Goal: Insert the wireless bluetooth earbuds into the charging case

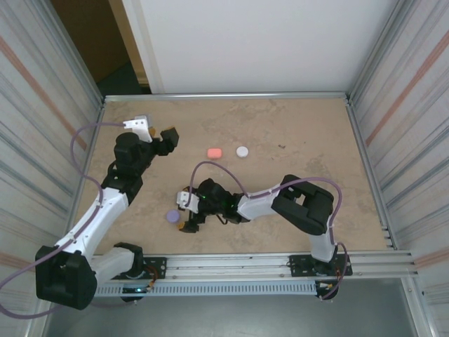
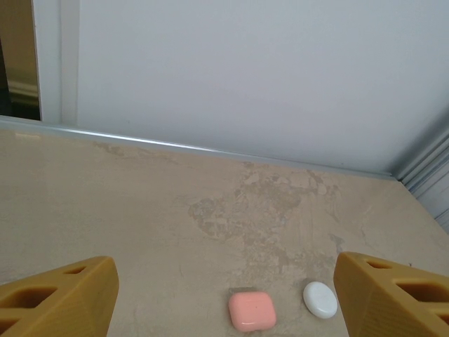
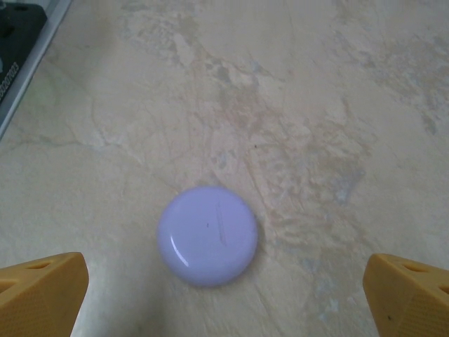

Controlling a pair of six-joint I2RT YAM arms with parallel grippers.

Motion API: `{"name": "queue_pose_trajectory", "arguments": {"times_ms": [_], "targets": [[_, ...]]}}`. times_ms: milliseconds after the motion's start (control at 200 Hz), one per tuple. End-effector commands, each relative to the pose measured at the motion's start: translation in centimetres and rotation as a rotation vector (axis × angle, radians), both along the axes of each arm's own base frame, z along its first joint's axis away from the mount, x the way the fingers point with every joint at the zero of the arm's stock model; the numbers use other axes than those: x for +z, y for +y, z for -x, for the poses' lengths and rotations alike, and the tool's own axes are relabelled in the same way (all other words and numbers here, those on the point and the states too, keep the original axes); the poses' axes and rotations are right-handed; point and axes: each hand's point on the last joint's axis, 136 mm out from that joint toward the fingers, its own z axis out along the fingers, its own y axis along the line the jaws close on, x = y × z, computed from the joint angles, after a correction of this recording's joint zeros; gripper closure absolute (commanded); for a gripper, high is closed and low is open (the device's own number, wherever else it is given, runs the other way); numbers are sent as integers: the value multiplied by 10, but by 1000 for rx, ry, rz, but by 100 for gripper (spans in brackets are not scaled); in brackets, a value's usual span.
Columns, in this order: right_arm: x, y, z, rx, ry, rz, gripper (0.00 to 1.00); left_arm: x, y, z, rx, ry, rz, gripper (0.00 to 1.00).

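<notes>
Three charging cases lie shut on the table. A pink case (image 1: 215,152) (image 2: 252,311) and a white case (image 1: 242,151) (image 2: 320,300) sit side by side mid-table. A round purple case (image 1: 171,217) (image 3: 207,235) lies near the front. My left gripper (image 1: 170,137) (image 2: 224,288) hovers open at the far left, pointing toward the back wall, nothing between its fingers (image 2: 63,298). My right gripper (image 1: 184,209) (image 3: 224,277) stands open just right of the purple case, its fingers (image 3: 42,295) apart from the case on both sides. The earbuds are out of view.
The marbled tabletop (image 1: 295,133) is bounded by a metal rim and corrugated side walls (image 1: 400,105). A white back wall (image 2: 245,77) rises behind the far edge. The arms' mounting rail (image 1: 266,263) runs along the front.
</notes>
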Motion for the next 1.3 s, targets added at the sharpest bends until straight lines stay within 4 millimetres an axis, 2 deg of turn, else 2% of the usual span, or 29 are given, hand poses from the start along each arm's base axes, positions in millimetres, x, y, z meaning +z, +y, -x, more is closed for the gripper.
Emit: {"name": "queue_pose_trajectory", "arguments": {"times_ms": [0,281,456,656,1027,1293], "targets": [[3,15,4,23,10,-28,1,2,3,-3,14,-17,16,20],[-17,24,7,45,62,10,7,-1,-1,-6,0,-4,30,20],[-26,28,9,61,93,48,16,-1,-1,-7,-3,-2,34,20],[-35,30,9,63,106,67,17,-2,-2,-7,-5,0,34,20],[-51,28,10,71,127,132,29,-3,-2,-8,-5,4,33,19],[-44,24,4,39,93,145,41,-2,-2,-8,-7,4,35,19]]}}
